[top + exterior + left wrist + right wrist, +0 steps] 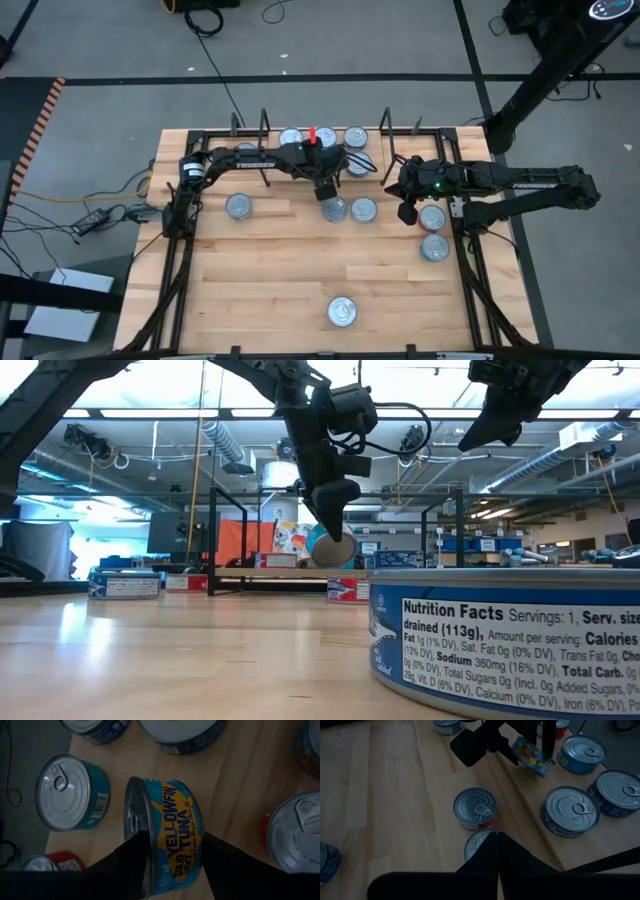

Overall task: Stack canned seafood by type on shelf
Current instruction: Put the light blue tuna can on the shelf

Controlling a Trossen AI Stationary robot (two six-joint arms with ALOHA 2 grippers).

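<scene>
Blue-labelled tuna tin (167,837) — on edge between the left gripper's fingers (131,857), above the shelf (380,143). Silver-lidded tins (355,137) flat on the shelf at 12 o'clock; others — lone tin (342,311) at 6 o'clock — on the bench (260,280).

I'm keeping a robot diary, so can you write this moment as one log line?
left gripper: holds blue tuna can on edge over shelf | right gripper: shut, empty, waiting above table
</scene>
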